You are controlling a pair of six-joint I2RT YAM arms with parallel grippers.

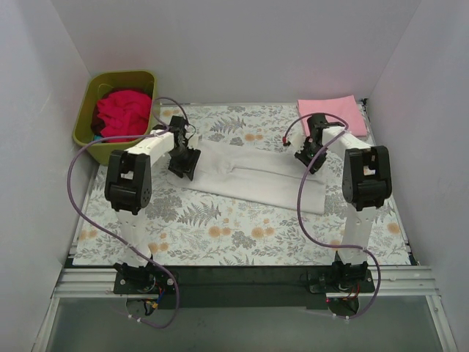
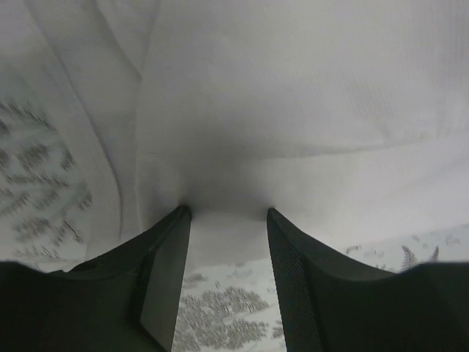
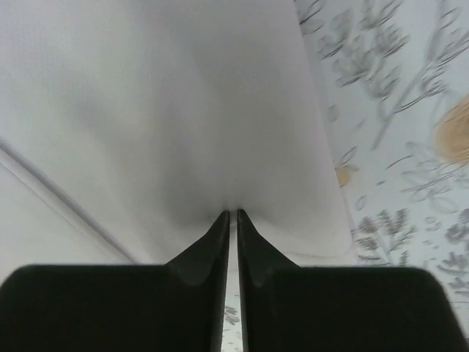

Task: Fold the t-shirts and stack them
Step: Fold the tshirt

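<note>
White t-shirt [image 1: 256, 176] lay mid-desk on the floral sheet [image 1: 220, 235], partly folded, long side running left to right. Right hand [image 1: 311, 158] was pinched shut on its right-end edge, cloth puckering at the tips. Left hand [image 1: 183, 165] sat at the left end, jaws apart, straddling the shirt's edge. Pink t-shirt [image 1: 333, 114] lay folded at the far right corner. Red t-shirts [image 1: 121, 114] were in the green tub [image 1: 84, 128] at the far left corner.

The right gripper's [image 3: 233, 214] dark fingers [image 3: 201, 253] stand almost together, their tips pinching a puckered edge of the white t-shirt [image 3: 168, 110]. The floral fabric sheet [image 3: 396, 110] lies at right.
</note>
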